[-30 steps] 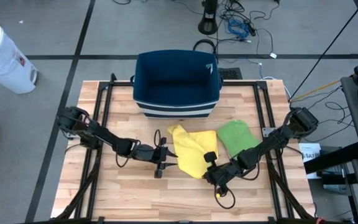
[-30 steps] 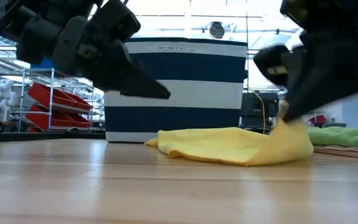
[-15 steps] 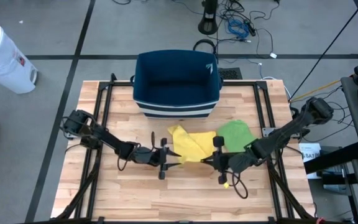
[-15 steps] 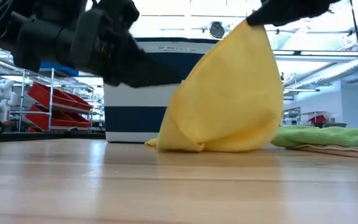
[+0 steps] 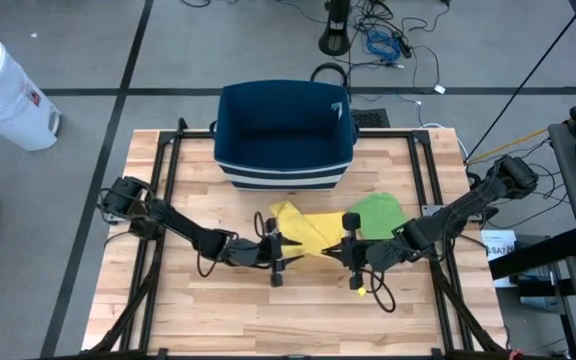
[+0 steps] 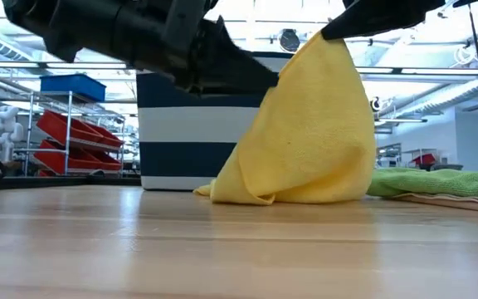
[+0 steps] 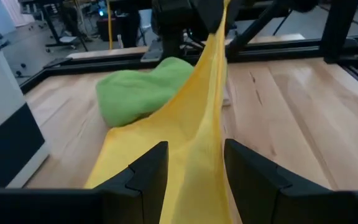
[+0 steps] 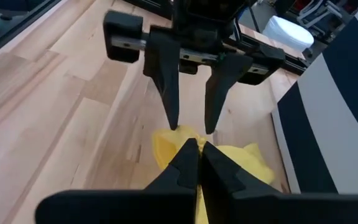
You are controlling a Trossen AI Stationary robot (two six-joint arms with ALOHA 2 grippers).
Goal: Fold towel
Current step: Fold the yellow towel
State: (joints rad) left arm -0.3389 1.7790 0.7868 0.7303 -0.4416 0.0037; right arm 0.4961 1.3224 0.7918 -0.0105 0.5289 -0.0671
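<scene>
2 tools engaged: right tool (image 6: 332,33) pinches the soft yellow cloth towel (image 6: 305,133) aloft, so the spread left tool (image 5: 280,252) can straddle its hanging fold.

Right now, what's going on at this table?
The right gripper is shut on a corner of the yellow cloth towel and holds it raised off the wooden table, the rest trailing on the boards. The left gripper stands open with the hanging cloth between its fingers. A green towel lies beside it.
</scene>
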